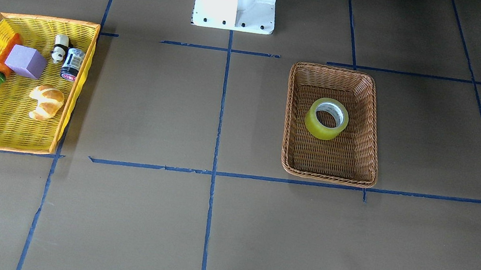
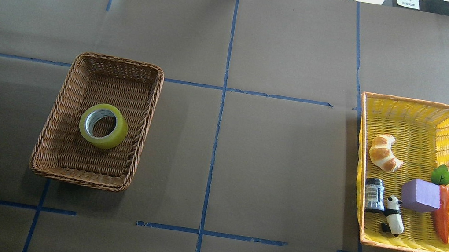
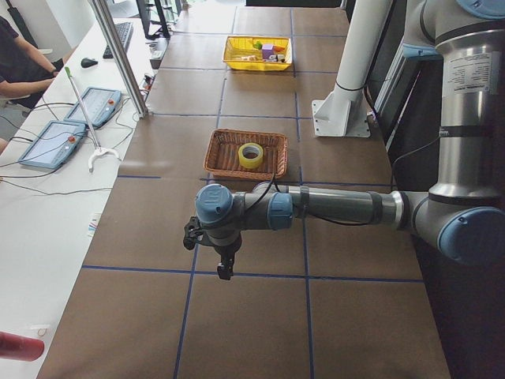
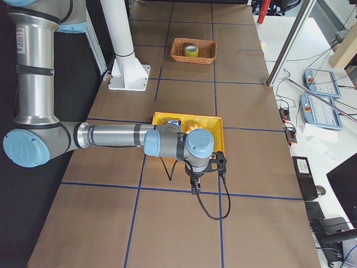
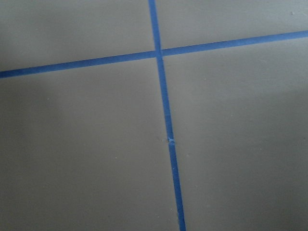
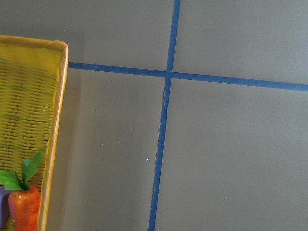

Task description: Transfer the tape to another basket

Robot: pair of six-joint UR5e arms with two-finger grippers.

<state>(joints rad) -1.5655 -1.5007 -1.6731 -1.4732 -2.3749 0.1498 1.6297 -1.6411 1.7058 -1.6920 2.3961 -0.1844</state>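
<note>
1. Nearest in the left-end view, the left gripper (image 3: pixel 225 271) is hanging over bare table, well apart from both baskets. Its wrist camera is showing only crossing blue lines and no fingers, so I cannot tell whether its jaws are apart or together.
2. Further along, the tape (image 2: pixel 102 142) is lying flat, hole up, inside the wicker basket (image 2: pixel 121 60), near the middle of its floor and touching no wall.
3. Judging from that, the transfer is looking finished: the roll is sitting in the basket meant for it, and nothing is gripping it. The next move is probably calling for no more than keeping both arms clear.
4. Farthest, the yellow basket (image 2: pixel 410 101) is holding a croissant (image 2: pixel 385 152), a carrot (image 2: pixel 443 212), a purple block (image 2: pixel 420 195), a small jar (image 2: pixel 373 195) and a panda figure (image 2: pixel 394 216).
5. Only the right-end view is showing the right gripper (image 4: pixel 194 187), which is hanging near a corner of the yellow basket. It is small there, and its jaws cannot be read either. The 2 fixed views looking down on the table are showing both baskets whole but no arm.
</note>
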